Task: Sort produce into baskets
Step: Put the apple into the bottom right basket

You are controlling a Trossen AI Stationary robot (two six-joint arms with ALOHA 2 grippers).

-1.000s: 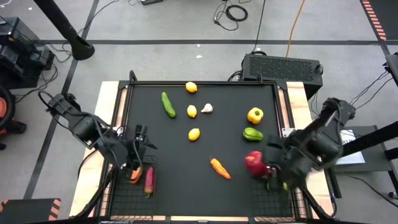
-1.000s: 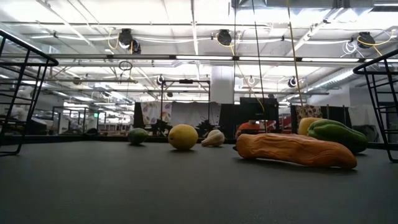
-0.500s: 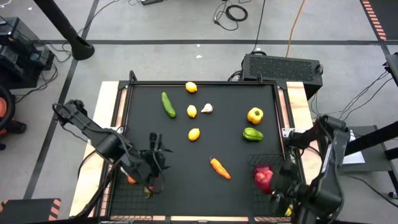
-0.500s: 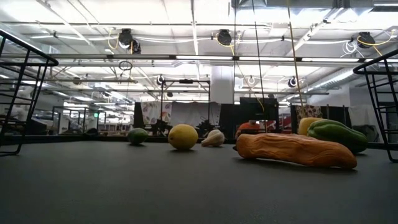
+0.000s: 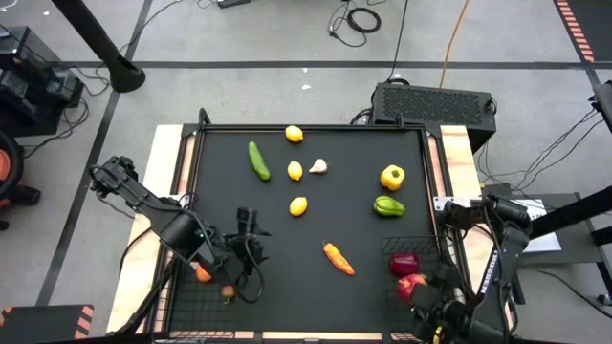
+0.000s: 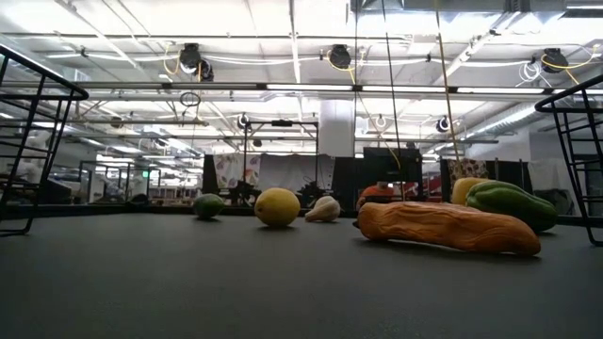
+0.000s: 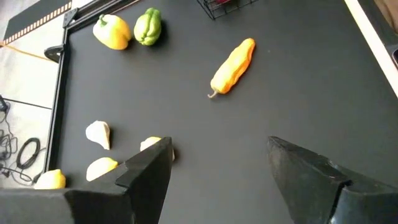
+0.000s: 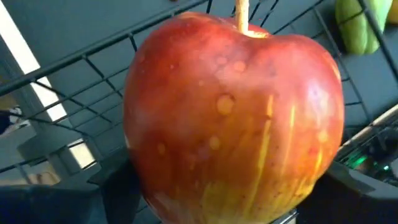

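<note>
Holding the red apple (image 8: 233, 118) tight between its fingers, the right gripper (image 5: 430, 304) is hanging over the right basket (image 5: 417, 250), where a red pepper (image 5: 404, 262) is lying. The left gripper (image 7: 217, 165) is hanging wide open and empty over the counter (image 5: 316, 229), near the long orange pepper.

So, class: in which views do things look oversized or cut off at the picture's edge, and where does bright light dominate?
Right wrist view: the red apple fills nearly the whole picture, cut off at the bottom edge. Low view: ceiling lights glare above, and the long orange pepper looms large. Left wrist view: the left gripper is cropped at the bottom.
</note>
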